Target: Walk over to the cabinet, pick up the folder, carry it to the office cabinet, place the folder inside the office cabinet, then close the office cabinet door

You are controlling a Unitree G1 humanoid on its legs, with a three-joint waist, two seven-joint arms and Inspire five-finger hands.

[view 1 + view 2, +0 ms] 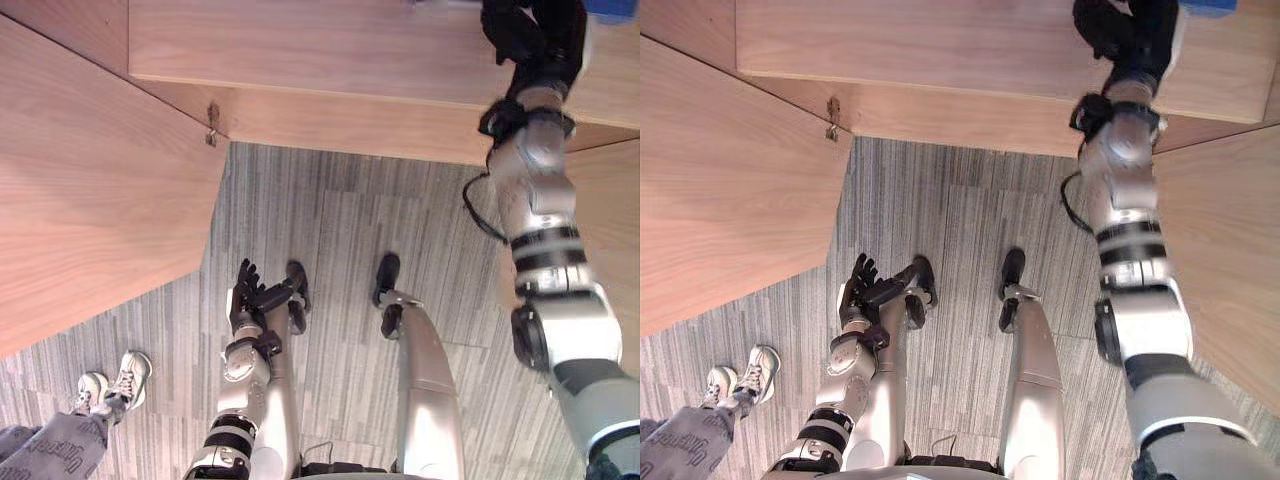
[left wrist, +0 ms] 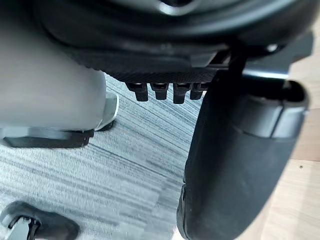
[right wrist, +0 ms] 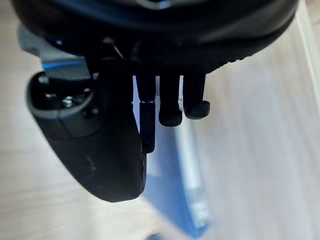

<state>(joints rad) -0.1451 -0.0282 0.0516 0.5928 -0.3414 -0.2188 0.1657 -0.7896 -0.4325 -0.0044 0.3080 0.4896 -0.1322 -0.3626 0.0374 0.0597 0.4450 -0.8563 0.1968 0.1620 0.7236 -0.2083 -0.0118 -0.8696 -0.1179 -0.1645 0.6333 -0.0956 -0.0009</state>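
Carpet of grey stripes covers the floor in front of a light wooden cabinet, whose pale inner shelf runs across the far side of the head views. The flat blue folder is at that shelf at the far right. The right arm is stretched out into the cabinet, and the right hand hangs over the folder with its fingers closed, thumb beside them. Whether they touch the blue cover I cannot tell. The left hand hangs low above the carpet, fingers relaxed and holding nothing. A slanted wooden panel stands at the left, with a small metal fitting at its corner by the cabinet. A person's white sneakers stand on the carpet at the lower left.
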